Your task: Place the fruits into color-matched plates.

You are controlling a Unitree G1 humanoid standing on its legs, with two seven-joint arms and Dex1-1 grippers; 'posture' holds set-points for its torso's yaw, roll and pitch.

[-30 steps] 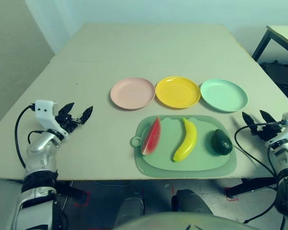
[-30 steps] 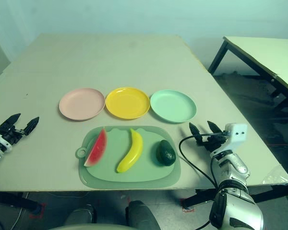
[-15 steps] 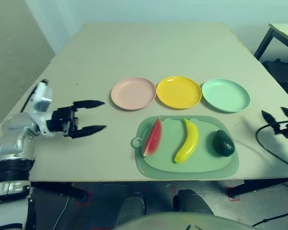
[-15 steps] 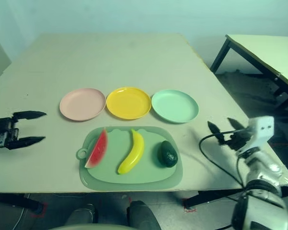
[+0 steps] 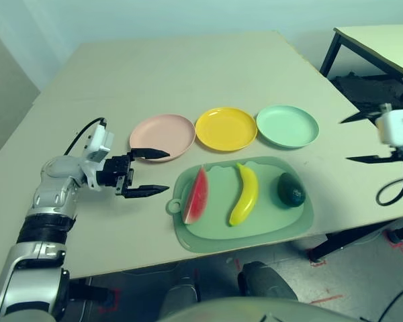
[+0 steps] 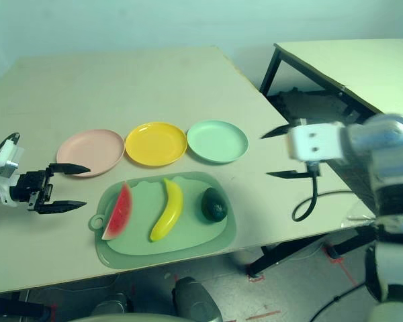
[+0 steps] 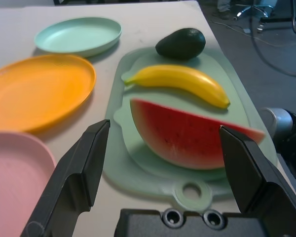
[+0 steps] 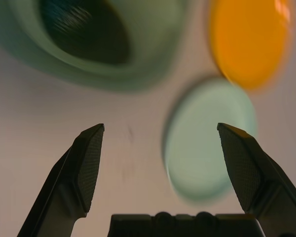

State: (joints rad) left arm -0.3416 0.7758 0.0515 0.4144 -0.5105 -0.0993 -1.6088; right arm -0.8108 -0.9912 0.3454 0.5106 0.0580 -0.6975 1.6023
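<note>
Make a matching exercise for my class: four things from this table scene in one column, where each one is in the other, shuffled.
Things
1. Watermelon wedge
2. Banana
3. Avocado
4. Yellow plate

Places
A. On the green mat, between the two other fruits
B. Off the mat, between the pink plate and the mint green plate
C. On the mat, at the end nearest the ring tab
D. On the mat, at the end farthest from the ring tab

Right pairs: 1-C, 2-A, 3-D, 4-B
</note>
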